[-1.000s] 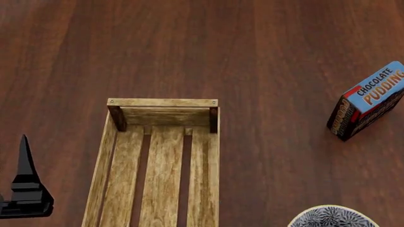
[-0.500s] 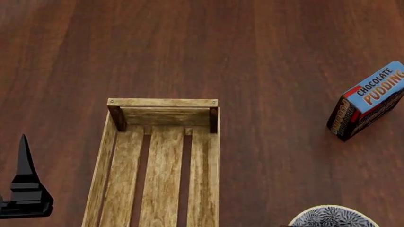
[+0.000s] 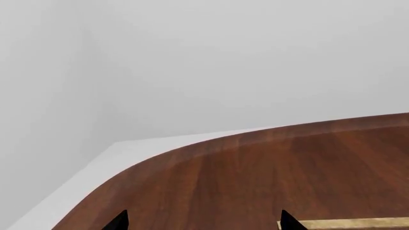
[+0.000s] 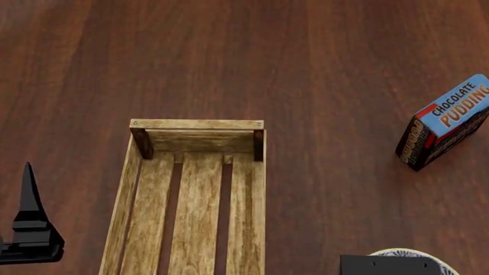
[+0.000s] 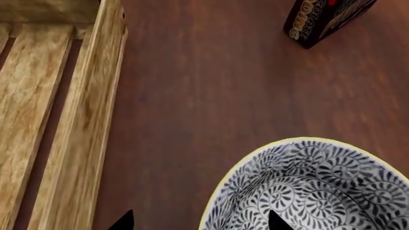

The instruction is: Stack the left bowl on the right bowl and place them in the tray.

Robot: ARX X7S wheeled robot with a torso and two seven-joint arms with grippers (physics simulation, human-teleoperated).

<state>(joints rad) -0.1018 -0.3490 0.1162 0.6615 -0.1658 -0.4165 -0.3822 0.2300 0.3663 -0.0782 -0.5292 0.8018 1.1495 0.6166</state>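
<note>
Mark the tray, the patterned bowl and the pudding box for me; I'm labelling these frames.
tray (image 4: 196,124): head view, far end plank.
patterned bowl (image 5: 319,187): right wrist view, inner wall.
pudding box (image 4: 458,106): head view, blue top face.

Dark wood table (image 4: 229,57), rounded edge; plain grey backdrop (image 3: 204,62).

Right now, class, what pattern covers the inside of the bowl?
The bowl shows black-and-white swirls with a pale yellow rim, clearest in the right wrist view.

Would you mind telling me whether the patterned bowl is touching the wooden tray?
Apart. The right wrist view shows a strip of bare table between the bowl rim and the tray side plank.
</note>
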